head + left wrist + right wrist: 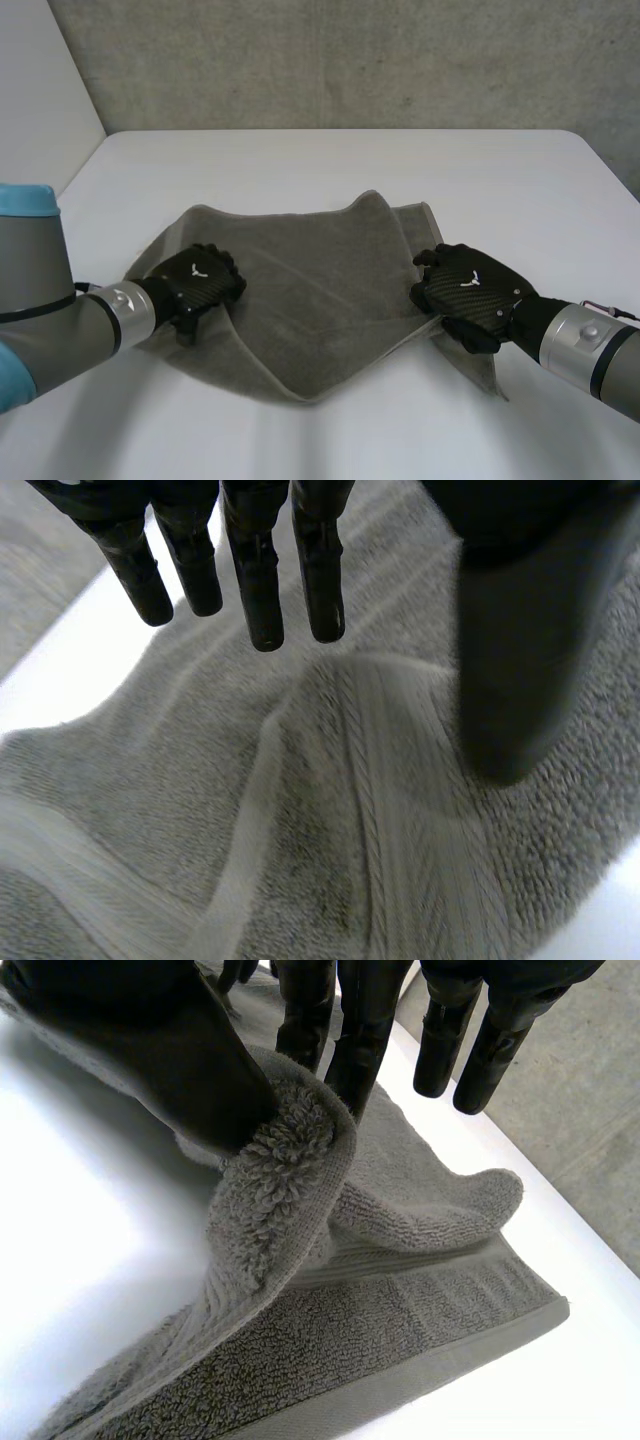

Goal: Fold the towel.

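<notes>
A grey towel (pixel 310 300) lies folded and rumpled on the white table (pixel 330 170). My left hand (pixel 195 280) rests over the towel's left edge; in the left wrist view its fingers (pixel 255 580) are straight and apart from the thumb (pixel 520 660), with the towel (pixel 330 810) lying loose beneath them. My right hand (pixel 465 290) is at the towel's right edge. The right wrist view shows a fold of towel (pixel 290 1180) pinched between its thumb (pixel 170 1060) and fingers (pixel 360 1030) and lifted off the table.
Behind the table (pixel 560 190) a grey concrete wall (pixel 350 60) rises. A lighter wall panel (pixel 40 90) stands at the far left. The table's far half and the near strip in front of the towel are bare white surface.
</notes>
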`<act>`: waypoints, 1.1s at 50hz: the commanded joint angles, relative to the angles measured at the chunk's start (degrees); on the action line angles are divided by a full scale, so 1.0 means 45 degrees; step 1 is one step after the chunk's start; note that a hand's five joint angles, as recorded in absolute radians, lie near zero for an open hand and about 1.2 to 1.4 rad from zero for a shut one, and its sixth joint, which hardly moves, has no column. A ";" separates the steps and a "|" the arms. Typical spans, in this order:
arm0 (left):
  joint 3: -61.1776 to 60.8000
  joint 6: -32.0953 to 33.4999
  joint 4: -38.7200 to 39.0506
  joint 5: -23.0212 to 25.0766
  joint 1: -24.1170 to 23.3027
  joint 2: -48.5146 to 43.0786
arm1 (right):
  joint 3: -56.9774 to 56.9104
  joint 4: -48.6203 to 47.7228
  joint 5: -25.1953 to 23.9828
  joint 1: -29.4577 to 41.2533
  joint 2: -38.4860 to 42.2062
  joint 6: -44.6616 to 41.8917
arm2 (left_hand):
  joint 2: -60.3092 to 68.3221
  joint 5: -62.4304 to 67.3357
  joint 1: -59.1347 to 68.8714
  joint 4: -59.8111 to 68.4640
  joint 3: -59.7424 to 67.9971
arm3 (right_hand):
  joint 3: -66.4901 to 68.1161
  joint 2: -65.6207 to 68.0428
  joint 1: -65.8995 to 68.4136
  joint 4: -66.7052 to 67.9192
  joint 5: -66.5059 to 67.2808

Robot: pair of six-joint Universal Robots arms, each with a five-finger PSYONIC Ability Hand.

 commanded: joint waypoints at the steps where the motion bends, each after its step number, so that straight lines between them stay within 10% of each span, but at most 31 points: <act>1: 0.0433 0.0127 -0.0112 -0.0034 -0.0012 -0.0548 | 0.0069 0.0004 0.0019 0.0001 0.0019 -0.0037 | -0.0666 -0.0163 -0.0738 -0.0835 -0.0733 | -0.0670 0.1326 0.1196 -0.0967 0.0887; 31: -0.0150 0.0635 -0.1714 -0.0503 0.0164 0.0523 | 0.0069 0.0120 0.0097 -0.0390 0.0019 0.0001 | 1.0799 1.1302 1.0727 -0.0835 -0.0733 | -0.0670 0.1326 0.1196 -0.0967 0.0887; 55: -0.1558 -0.2000 -0.0094 -0.2181 0.0827 0.2751 | -0.0302 0.1508 0.1639 -0.0311 0.0976 0.2266 | 1.1141 1.1644 1.1069 -0.0835 -0.0733 | -0.0670 -0.6286 -0.6416 -0.0967 -0.6725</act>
